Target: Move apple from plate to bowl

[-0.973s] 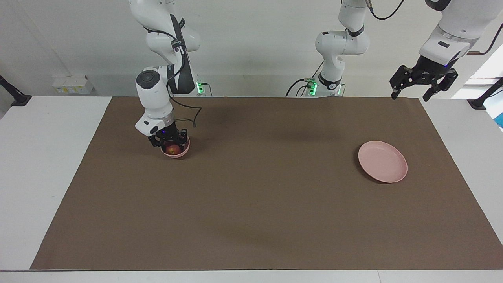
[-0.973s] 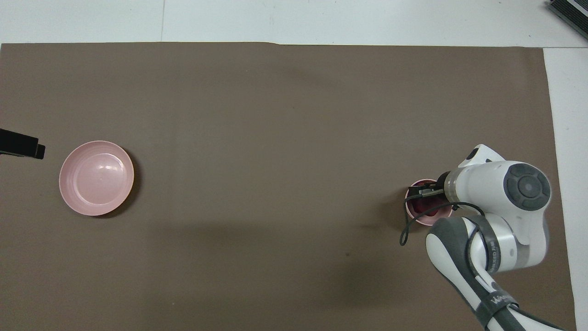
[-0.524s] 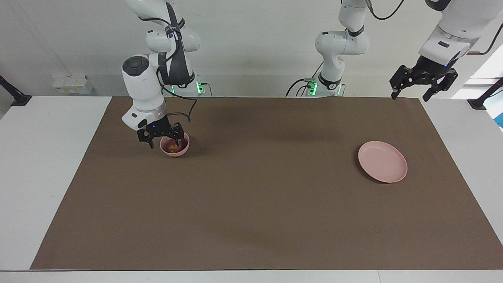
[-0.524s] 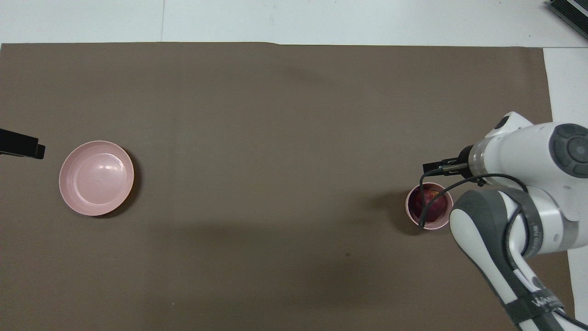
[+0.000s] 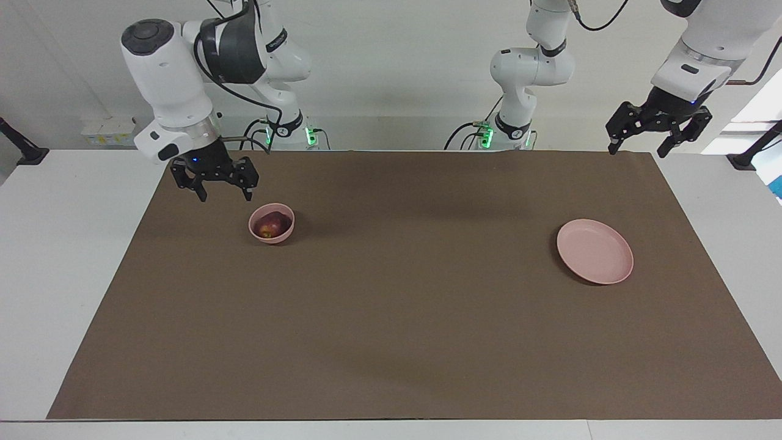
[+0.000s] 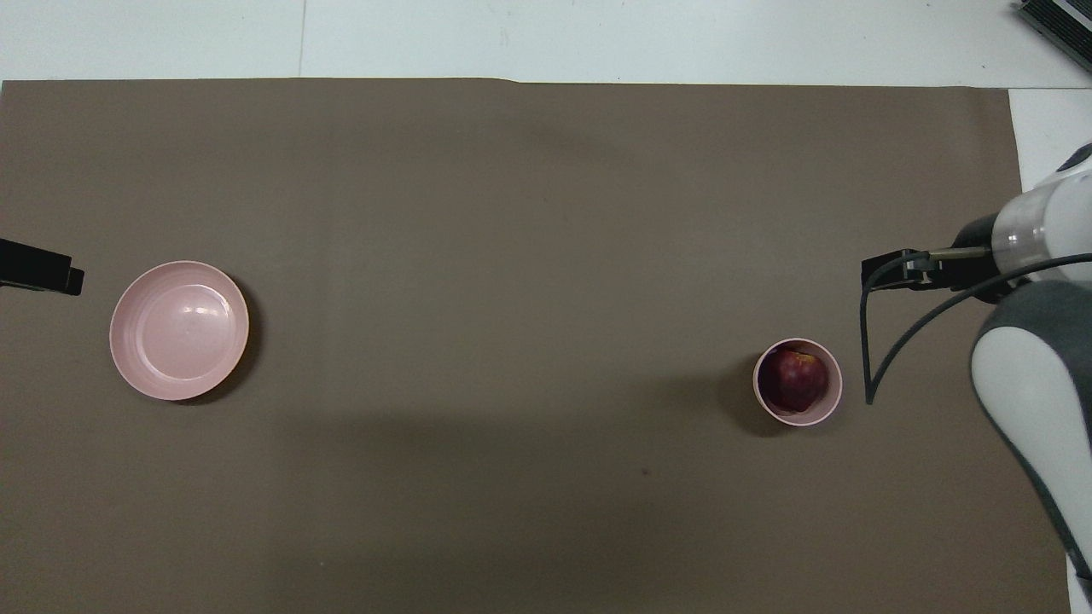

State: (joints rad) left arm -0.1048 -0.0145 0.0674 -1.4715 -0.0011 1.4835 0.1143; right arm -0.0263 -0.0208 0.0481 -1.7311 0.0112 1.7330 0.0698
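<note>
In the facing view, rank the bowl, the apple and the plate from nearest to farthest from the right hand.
Right hand, open, is up over the mat at the right arm's end.
1. Bowl, just beside it.
2. Apple, inside the bowl; too close to the bowl to rank apart.
3. Plate, toward the left arm's end.

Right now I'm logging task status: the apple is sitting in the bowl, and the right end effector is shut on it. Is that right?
Not quite. The apple is in the bowl, but the right end effector is open, raised over the mat beside the bowl and clear of the fruit. The facing view shows this.
</note>
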